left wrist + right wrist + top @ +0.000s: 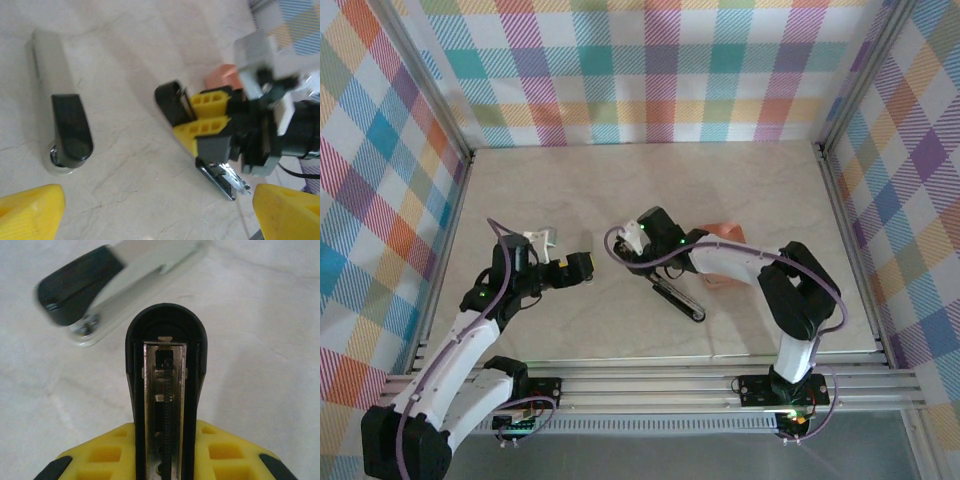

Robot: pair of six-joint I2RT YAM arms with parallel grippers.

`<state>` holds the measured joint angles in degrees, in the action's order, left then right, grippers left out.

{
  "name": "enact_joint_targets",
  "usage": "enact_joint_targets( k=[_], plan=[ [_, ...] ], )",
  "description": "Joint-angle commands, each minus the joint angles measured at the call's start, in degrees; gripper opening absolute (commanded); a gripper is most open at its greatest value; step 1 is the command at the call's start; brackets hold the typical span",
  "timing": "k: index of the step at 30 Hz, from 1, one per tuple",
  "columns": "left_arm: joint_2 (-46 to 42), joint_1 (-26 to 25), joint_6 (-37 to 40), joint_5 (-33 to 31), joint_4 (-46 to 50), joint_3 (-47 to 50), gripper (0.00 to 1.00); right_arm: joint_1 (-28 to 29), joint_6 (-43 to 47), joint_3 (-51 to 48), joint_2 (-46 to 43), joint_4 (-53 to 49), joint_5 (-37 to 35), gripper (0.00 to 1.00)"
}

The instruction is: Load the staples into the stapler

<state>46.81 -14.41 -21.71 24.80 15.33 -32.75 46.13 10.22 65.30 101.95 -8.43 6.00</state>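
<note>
Two claws are mine, and they stand differently. My right claw [165,452] is clamped on the stapler [165,365]. In its own wrist view the yellow fingers [107,452] press both sides of the black upper arm. That arm runs up from the bottom middle of the frame to a rounded nose near the centre, with its metal channel and coiled spring bared toward the camera. In the left wrist view the right claw [202,116] sits right of centre, pinching that black arm, while the stapler [220,180] shows its metal track below it, toward the lower right. From above, the stapler [677,297] is a dark slanted bar just below the centre of the frame, with the right claw [638,240] just above its upper left end.

My left claw [160,215] is spread wide and holds nothing. Its yellow fingertips [30,210] sit in the two bottom corners of its wrist view, with the pale marbled table [125,165] between them. From above, the left claw [582,267] is left of centre, near the right claw but apart from it.

Lying flat in the upper left of the left wrist view is a silver bar [62,125] with a black end cap. The silver bar [85,295] also appears, blurred, in the upper left of the right wrist view, near the stapler's nose but apart from it. An orange-pink thing [725,235] lies right of centre from above, partly behind my right arm; I cannot tell what it is
</note>
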Motion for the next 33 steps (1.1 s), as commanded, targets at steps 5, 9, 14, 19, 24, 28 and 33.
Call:
enact_joint_targets(
  k=[5, 9, 14, 19, 24, 28, 33],
  plan=[
    [-3.1, 0.6, -3.0, 5.0, -7.5, 4.1, 0.87, 3.9, 15.7, -7.7, -5.5, 14.9, 8.4, 0.16],
    [-2.8, 0.6, -12.0, 5.7, -12.4, 7.3, 0.85, 4.8, 14.9, -12.5, -7.1, 25.0, 8.3, 0.16],
    [-3.2, 0.6, -13.4, 6.4, -15.5, 9.4, 0.84, 5.4, 14.1, -15.1, -7.4, 29.6, 9.0, 0.16],
    [-5.5, 0.5, 7.4, 5.5, -1.3, 2.3, 0.79, 5.4, 18.6, -19.6, -10.0, 32.0, 14.3, 0.15],
    [-3.1, 0.4, 12.3, 4.7, 7.1, -6.4, 0.75, 5.4, 20.4, -19.9, -11.0, 28.8, 20.0, 0.15],
    [-1.8, 0.4, 20.2, 2.9, 13.5, -12.8, 0.75, 5.4, 20.5, -20.2, -10.7, 29.0, 22.4, 0.16],
    [-4.7, 0.3, 32.3, -1.8, 16.1, -14.5, 0.75, 5.4, 20.3, -20.4, -11.1, 29.0, 23.5, 0.16]
  ],
)
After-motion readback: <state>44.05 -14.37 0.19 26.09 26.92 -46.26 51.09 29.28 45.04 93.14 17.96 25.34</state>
